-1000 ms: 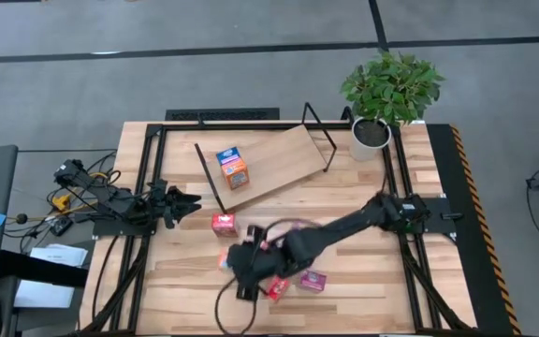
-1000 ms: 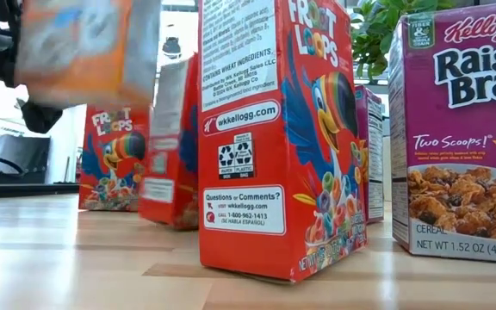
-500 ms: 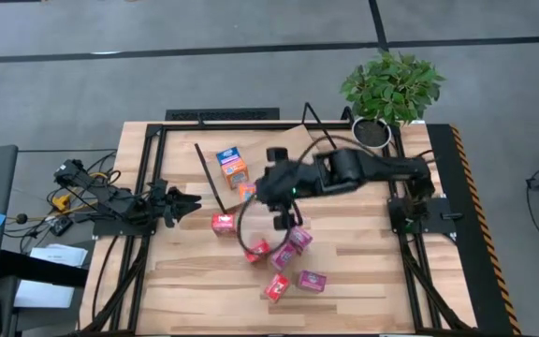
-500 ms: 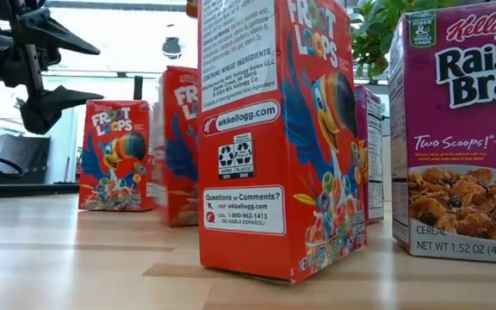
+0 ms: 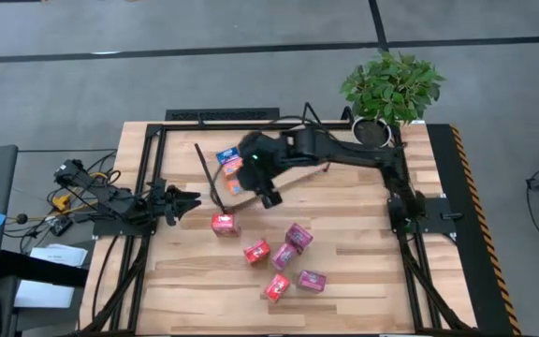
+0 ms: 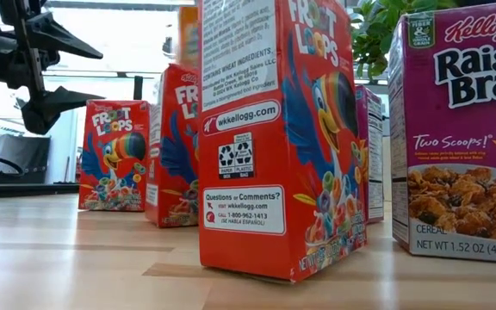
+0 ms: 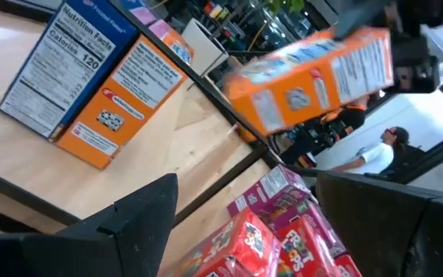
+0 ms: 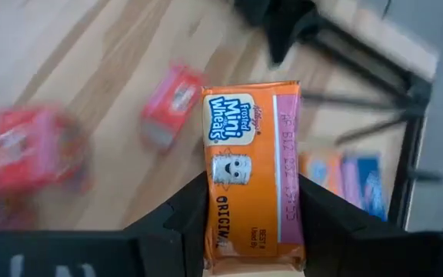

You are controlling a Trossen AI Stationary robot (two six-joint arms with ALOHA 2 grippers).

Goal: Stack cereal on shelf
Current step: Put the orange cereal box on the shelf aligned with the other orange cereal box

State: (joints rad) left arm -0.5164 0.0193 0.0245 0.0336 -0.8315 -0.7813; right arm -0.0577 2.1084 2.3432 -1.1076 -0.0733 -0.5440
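The right gripper pinches an orange Frosted Mini-Wheats box by its sides, long axis running out from the jaws, above the shelf beside the blue-and-orange box standing there; the left gripper waits spread beside the shelf.

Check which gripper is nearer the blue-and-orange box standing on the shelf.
Right. The right gripper, holding an orange cereal box, hovers right beside the blue-and-orange box on the shelf. The left gripper waits open off the shelf's left end.

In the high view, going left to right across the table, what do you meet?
Left gripper → red box standing alone → right gripper holding an orange box over the shelf → potted plant.
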